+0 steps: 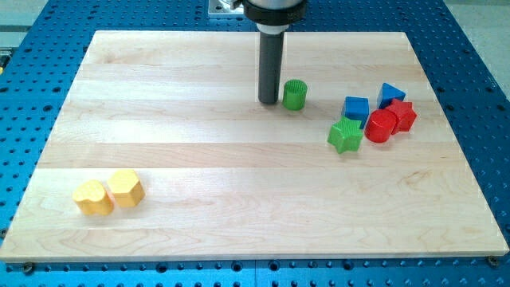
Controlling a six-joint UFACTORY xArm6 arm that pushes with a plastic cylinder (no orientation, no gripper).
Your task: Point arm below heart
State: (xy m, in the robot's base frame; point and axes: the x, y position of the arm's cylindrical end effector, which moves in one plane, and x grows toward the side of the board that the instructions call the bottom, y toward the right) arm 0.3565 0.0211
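Yellow heart [93, 198] far from my tip [268, 101]

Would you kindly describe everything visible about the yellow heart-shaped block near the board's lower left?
The yellow heart block looks like a small, solid piece with a smooth matte face and slightly darker sides. It lies flat on the wooden board, near the view's bottom left. Its right side meets the yellow hexagonal block, apparently touching. Nothing else is near it. My tip is far away toward the view's top, beside the green cylinder.
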